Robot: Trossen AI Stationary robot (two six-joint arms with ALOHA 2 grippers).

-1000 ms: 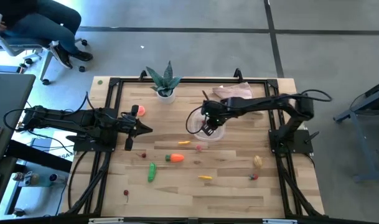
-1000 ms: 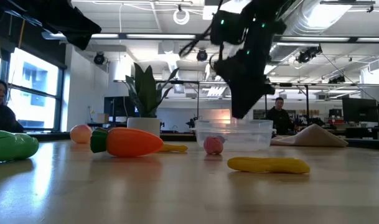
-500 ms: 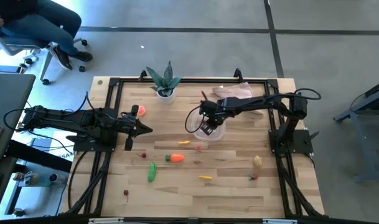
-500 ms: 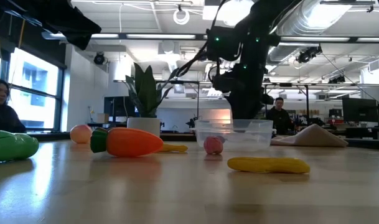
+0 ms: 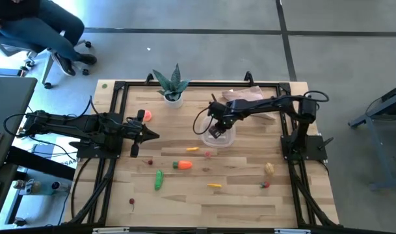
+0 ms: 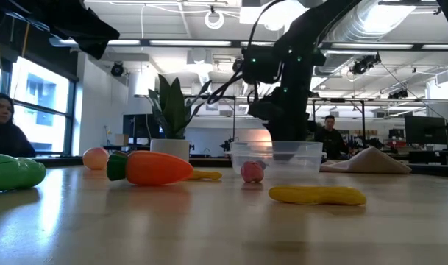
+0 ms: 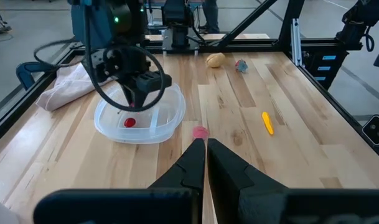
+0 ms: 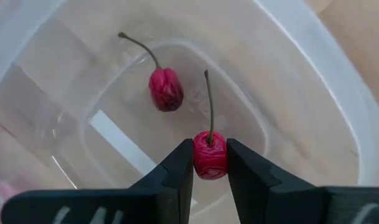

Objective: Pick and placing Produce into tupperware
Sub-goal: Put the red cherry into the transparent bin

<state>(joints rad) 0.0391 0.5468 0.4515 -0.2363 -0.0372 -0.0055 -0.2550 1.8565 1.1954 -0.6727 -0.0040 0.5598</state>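
Note:
The tupperware point(image 5: 222, 136), a clear round tub, sits mid-table toward the far side, and one red cherry point(image 8: 166, 89) lies on its floor. My right gripper point(image 5: 215, 130) hangs over the tub, shut on a second red cherry point(image 8: 210, 154). My left gripper point(image 5: 155, 135) is shut and waits raised at the table's left. The rest of the produce lies on the wood: carrot point(image 5: 183, 165), cucumber point(image 5: 158, 179), peach point(image 5: 146, 116), yellow pieces point(image 5: 214, 186), potato point(image 5: 269, 169), and a pink ball point(image 7: 200, 131). My right gripper pinches the cherry's round body point(image 8: 210, 163) between its two fingertips point(image 8: 180, 163). It comes from above, pointing down into the tupperware point(image 8: 301, 74). The cherry is lifted clear of the tub's floor, and its stem point(image 8: 209, 102) sticks out past the fingers.
A spiky plant in a white pot point(image 5: 172, 86) stands at the far edge. A pinkish cloth point(image 5: 244, 97) lies just beyond the tub. The black frame point(image 5: 119, 84) borders the table. A small red berry point(image 5: 132, 201) lies near the near-left corner. A person sits beyond the far-left corner.
My right gripper has stayed shut and moved a little toward the far edge, ending over the tupperware. It has turned from a slant to nearly upright.

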